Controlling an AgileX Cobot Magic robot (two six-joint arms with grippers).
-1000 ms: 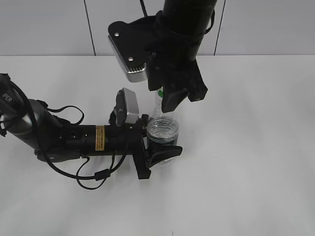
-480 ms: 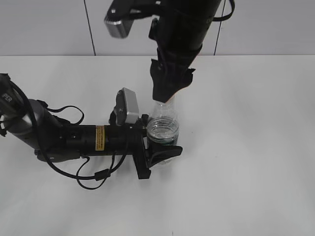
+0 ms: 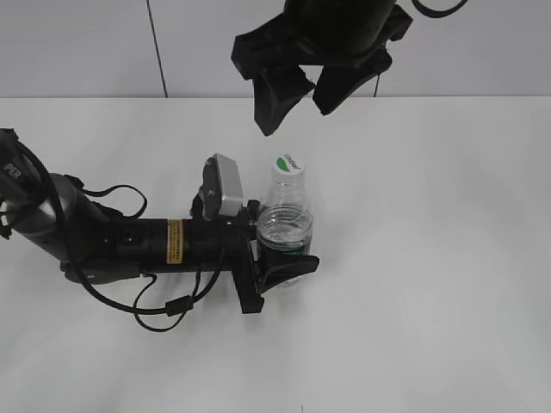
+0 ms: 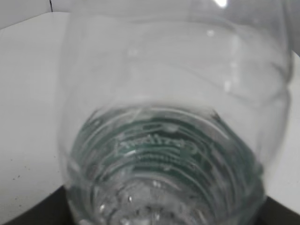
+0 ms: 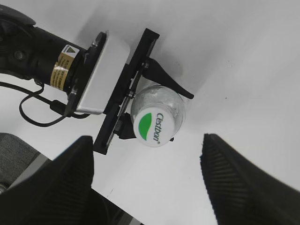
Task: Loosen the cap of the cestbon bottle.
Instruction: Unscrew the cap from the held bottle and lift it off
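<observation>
Bottle (image 3: 285, 234) upright, grasped by left pincer (image 3: 277, 258), cap (image 3: 287, 166) below released right pincer (image 3: 312, 96)

the right arm (image 3: 336, 26) is cut off by the top edge of the exterior view, and the right wrist view crops both fingers (image 5: 243, 183) at the bottom. in the left wrist view the cestbon bottle (image 4: 173, 117) fills the picture, blurred, its neck and base out of frame, its label print unreadable. the left gripper (image 3: 280, 249) has 1 finger hidden behind the bottle.
</observation>
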